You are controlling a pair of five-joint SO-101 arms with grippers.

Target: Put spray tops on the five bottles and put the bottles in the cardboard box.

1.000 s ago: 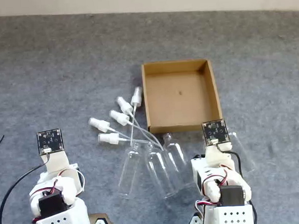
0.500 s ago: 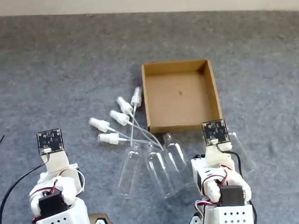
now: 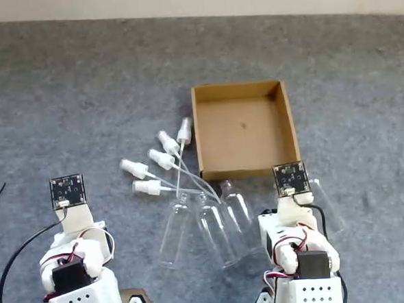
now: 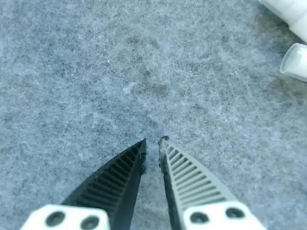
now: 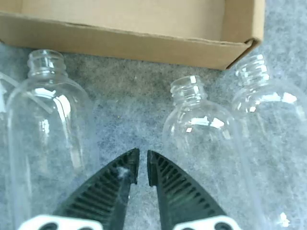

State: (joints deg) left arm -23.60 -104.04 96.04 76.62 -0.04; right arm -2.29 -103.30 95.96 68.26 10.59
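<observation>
Five bottles [image 3: 216, 229] with open necks and five spray tops [image 3: 160, 157] are lying loose on grey carpet [image 3: 82, 97].
Cardboard box [image 3: 245, 142] is sitting open at centre; the spray tops are lying at its 8 o'clock, the bottles fanning out at its 6 o'clock. Left gripper [image 4: 152, 143] is hanging over carpet, fingers pressed together; right gripper [image 5: 143, 160] — likewise closed — is hovering between two bottles.

5 spray tops [image 3: 160, 158], 5 bottles [image 3: 213, 226] (clr plastic), 1 cardboard box [image 3: 239, 86], 2 arms [image 3: 297, 249].
</observation>
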